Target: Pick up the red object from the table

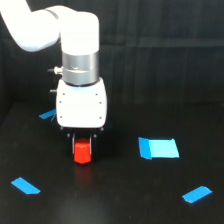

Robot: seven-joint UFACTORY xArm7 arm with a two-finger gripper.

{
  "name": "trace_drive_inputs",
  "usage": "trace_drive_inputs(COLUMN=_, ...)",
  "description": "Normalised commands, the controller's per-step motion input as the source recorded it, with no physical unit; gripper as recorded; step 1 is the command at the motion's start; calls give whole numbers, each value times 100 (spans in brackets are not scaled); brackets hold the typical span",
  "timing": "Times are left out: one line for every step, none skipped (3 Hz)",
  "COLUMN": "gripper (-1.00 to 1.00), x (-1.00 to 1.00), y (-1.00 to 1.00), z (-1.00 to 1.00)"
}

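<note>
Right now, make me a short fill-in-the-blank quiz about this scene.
1. The block under the white gripper is colored ____.
2. The tape pieces on the table are colored ____.
3. The largest tape piece lies toward the exterior view's ____ of the block.

Missing words: red; blue; right

Tool (83, 145) fingertips blurred, possibly touching red object (83, 152); arm (30, 27) cut off at top-left edge.
</note>
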Motion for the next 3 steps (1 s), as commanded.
trace_drive_inputs(gripper=-100, x=-18, y=25, z=92)
trace_drive_inputs(gripper=-100, x=-15, y=18, z=93)
trace_drive_inputs(gripper=-95, x=-3, y=22, z=100)
